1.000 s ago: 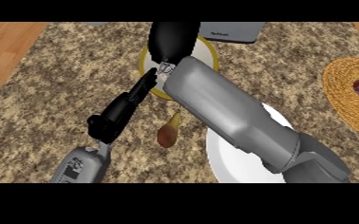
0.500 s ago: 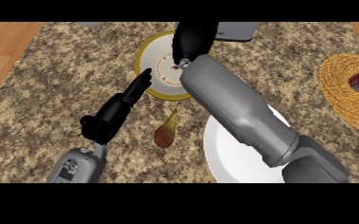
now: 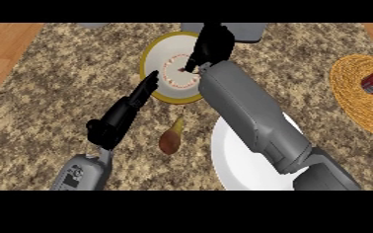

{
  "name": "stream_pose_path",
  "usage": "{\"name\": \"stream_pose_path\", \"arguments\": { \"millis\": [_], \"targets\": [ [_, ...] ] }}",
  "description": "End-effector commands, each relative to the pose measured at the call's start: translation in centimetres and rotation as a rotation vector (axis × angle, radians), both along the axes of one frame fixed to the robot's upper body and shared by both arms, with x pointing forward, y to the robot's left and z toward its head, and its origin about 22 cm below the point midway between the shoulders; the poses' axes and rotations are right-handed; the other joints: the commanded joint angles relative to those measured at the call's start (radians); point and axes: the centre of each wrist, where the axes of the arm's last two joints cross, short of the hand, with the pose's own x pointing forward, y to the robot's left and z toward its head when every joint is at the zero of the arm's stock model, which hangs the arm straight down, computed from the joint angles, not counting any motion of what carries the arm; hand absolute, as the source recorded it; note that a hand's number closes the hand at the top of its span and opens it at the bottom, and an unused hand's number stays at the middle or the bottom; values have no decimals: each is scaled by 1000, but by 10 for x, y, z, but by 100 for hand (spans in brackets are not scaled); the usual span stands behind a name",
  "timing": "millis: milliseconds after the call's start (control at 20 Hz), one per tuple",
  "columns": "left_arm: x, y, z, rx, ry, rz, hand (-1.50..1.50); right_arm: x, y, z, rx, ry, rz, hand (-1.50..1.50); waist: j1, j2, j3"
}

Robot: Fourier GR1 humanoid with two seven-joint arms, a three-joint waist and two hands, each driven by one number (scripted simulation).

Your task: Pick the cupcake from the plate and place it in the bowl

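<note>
counter: speckled brown granite top, wood strip along the left edge, grey object partly visible at the top edge behind the bowl.
bowl: yellow, round, top centre of the counter.
cupcake: inside the bowl, whose pale floor has a reddish dotted ring; the right forearm covers its right side.
plate: white, lower right of centre, bare where it shows; the right forearm crosses over it.
right robot hand: over the bowl's upper right rim, just above and beside the cupcake. Fingers look bunched and pointing down toward it, but I cannot tell whether they pinch it or have let go.
left robot hand: left of the bowl, fingers straight and together, tips at the bowl's left rim, holding nothing.
other items: brown pear-shaped item lying on the counter between the left robot hand and the plate; woven mat at the right edge with something red on it, cut off.
step: placing, near the end by my read; cupcake is already sitting in the bowl.
next: if the grip is not yet released, spread the fingers, then lift the right robot hand straight up clear of the rim without dragging the cupcake or tipping the bowl.
</note>
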Motion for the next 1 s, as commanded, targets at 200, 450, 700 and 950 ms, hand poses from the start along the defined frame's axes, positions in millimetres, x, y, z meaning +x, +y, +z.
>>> {"name": "stream_pose_path", "arguments": {
  "millis": [200, 450, 700, 950],
  "targets": [
    [-2, 10, 5, 18, 18, 26, 0, 9, 10, 29, 171, -256, -92, -150, -29, -13, 0],
    [-7, 22, -2, 9, 27, 49, 0, 9, -2, 11, 314, -376, -216, -150, -61, -19, 0],
    [-12, 37, -2, -8, 35, 100, 0, 1, -15, -9, 404, -409, -259, -150, -101, -31, 0],
    [-16, 35, -1, -10, 49, 128, 0, -15, -41, -22, 459, -478, -285, -150, -138, -44, 0]
  ]
}}
